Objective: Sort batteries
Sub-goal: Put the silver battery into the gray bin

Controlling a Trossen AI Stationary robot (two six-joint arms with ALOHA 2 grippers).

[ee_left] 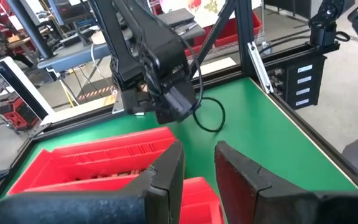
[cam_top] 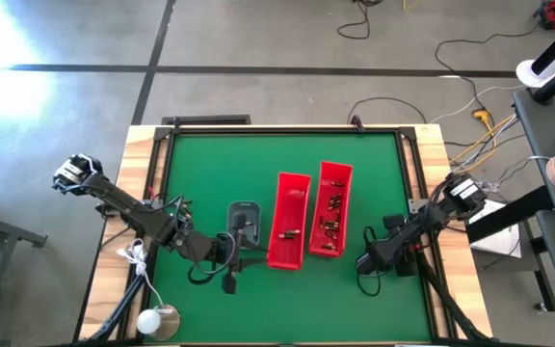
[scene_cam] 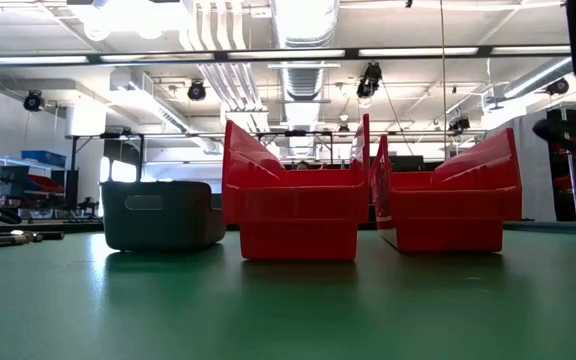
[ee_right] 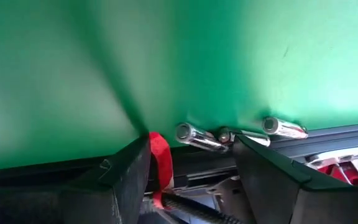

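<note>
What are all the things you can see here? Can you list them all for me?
red bins: two, red, side by side mid-table
grey tray: one, dark grey, just left of the bins
batteries in bins: too small to count, dark; few in the left one, more in the right one
loose batteries: three, silvery, at the mat's edge by the right gripper
table: one, green mat, wooden border
left gripper: open, dark, beside the tray
right gripper: open, dark, right of the bins
</note>
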